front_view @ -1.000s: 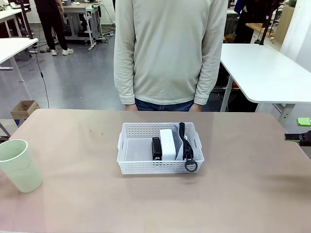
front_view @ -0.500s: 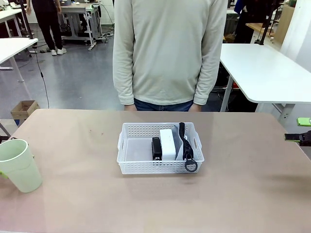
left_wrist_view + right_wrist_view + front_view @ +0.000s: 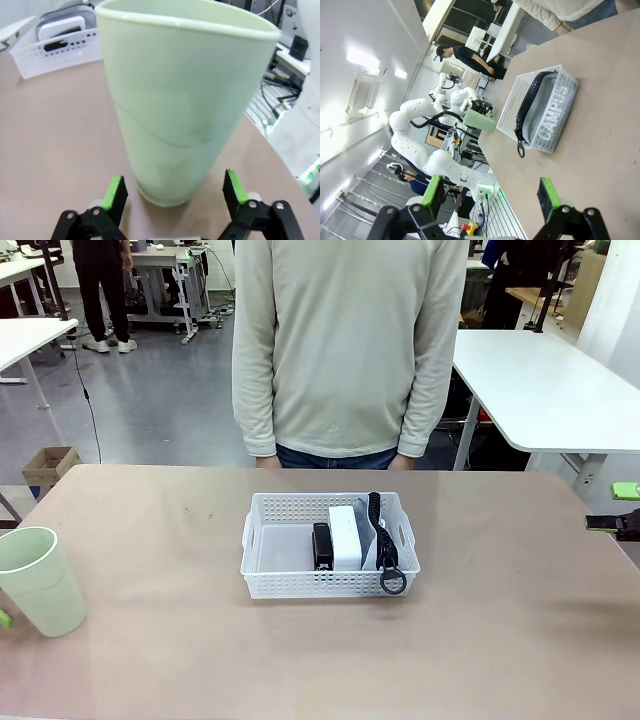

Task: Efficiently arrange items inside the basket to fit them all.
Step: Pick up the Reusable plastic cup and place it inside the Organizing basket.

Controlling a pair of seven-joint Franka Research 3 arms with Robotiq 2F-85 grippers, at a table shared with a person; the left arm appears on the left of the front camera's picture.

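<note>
The pale green cup stands upright near the table's left edge. In the left wrist view the cup looms close, and my left gripper is open with a green pad on either side of its base, gaps showing on both sides. The white basket sits mid-table and holds the black stapler, the white clock and the grey pouch on edge, its strap ring hanging over the front rim. My right gripper hovers open at the table's right edge, also open in its own view.
A person in a cream sweater stands at the far side, arms hanging down. The basket with the "CAMPUS" pouch shows in the right wrist view. The basket's left part is bare. Open table lies between cup and basket.
A green pad of my left gripper has come into sight at the front view's left edge beside the cup. Cup, basket and right gripper have stayed put.
</note>
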